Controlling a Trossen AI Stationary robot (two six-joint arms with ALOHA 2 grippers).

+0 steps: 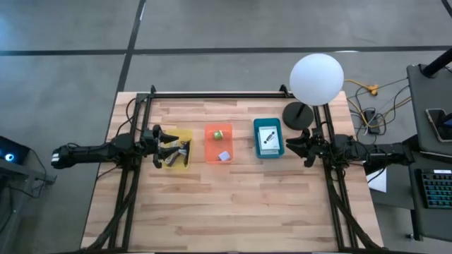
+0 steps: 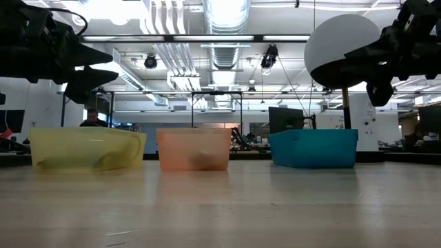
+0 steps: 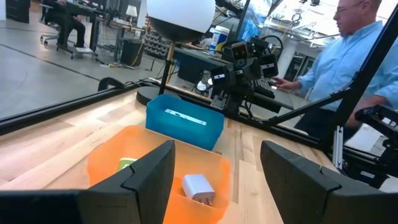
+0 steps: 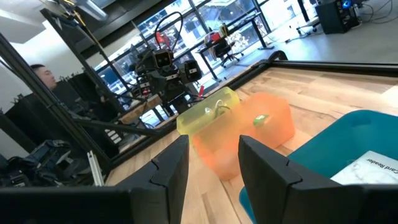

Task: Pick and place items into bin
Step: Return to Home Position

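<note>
Three small bins stand in a row on the table: yellow (image 1: 178,149), orange (image 1: 218,144) and teal (image 1: 268,137). The yellow one holds tangled cords (image 1: 181,151). A green ball (image 1: 218,132) and a pale cube-like piece (image 1: 224,156) lie in the orange one. A white card with black print (image 1: 268,137) lies in the teal one. My left gripper (image 1: 161,138) hovers open over the yellow bin's left side, holding nothing. My right gripper (image 1: 293,142) hangs mostly shut and empty just right of the teal bin. In the low view both grippers (image 2: 93,69) (image 2: 358,62) are raised above the bins.
A white globe lamp (image 1: 316,77) on a black round base (image 1: 298,115) stands behind the teal bin, close to my right arm. A black frame (image 1: 212,95) runs along the far edge and sides. A person in a blue shirt (image 3: 354,68) stands beyond the right edge.
</note>
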